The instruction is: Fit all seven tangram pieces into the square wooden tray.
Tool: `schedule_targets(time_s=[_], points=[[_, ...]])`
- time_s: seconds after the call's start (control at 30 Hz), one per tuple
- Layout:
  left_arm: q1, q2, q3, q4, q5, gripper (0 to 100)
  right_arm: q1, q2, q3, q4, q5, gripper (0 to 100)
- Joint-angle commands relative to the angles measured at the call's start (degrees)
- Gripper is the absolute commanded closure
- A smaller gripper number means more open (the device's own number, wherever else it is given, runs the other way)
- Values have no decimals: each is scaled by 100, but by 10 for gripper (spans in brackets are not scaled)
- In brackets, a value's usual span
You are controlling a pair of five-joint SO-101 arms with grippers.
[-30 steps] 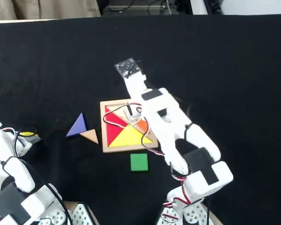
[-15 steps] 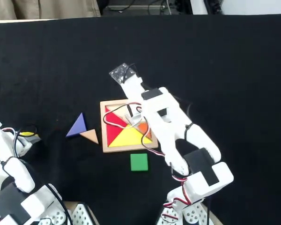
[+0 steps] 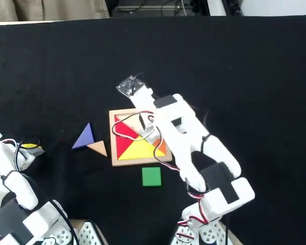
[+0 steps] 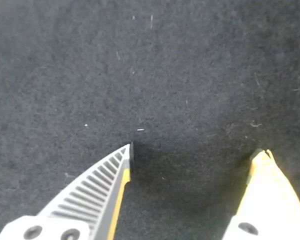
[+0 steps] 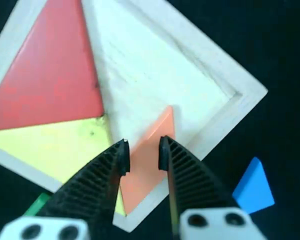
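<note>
Inside the square wooden tray (image 3: 112, 138), red triangle (image 5: 50, 75) and yellow triangle (image 5: 55, 145) are seated. Blue triangle (image 3: 84, 137) and tan triangle (image 3: 98, 148) at 9 o'clock, and green square (image 3: 151, 176) at 6 o'clock, are left to fit. The right tool (image 5: 142, 148) is narrowly parted, holding the orange flat piece.

Table (image 3: 255, 76), tray (image 3: 112, 138), square (image 3: 151, 176), blue triangle (image 3: 85, 138), tan triangle (image 3: 98, 148)

Right arm (image 3: 186, 133): white chunky shells, black boxes, red and black wires. Left arm (image 3: 15, 190), lower left: same colours. Right gripper (image 5: 142, 150): black ribbed fingers. Left gripper (image 4: 195, 155): grey ribbed finger, yellow finger.
</note>
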Motion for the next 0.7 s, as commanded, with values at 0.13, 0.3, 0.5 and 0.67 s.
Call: schedule_targets(time_s=[0.13, 0.3, 0.5, 0.67], points=[[75, -18, -110, -62, 0, 636, 44, -664, 4, 237, 18, 892], [75, -18, -119, -62, 0, 636, 26, -1288, 470, -273, -281, 892], [84, -9, -119, -62, 0, 636, -510, -1868, 1059, -1064, -484, 892], [31, -9, -119, -70, 9, 636, -1512, -1534, -4, -246, -158, 890]])
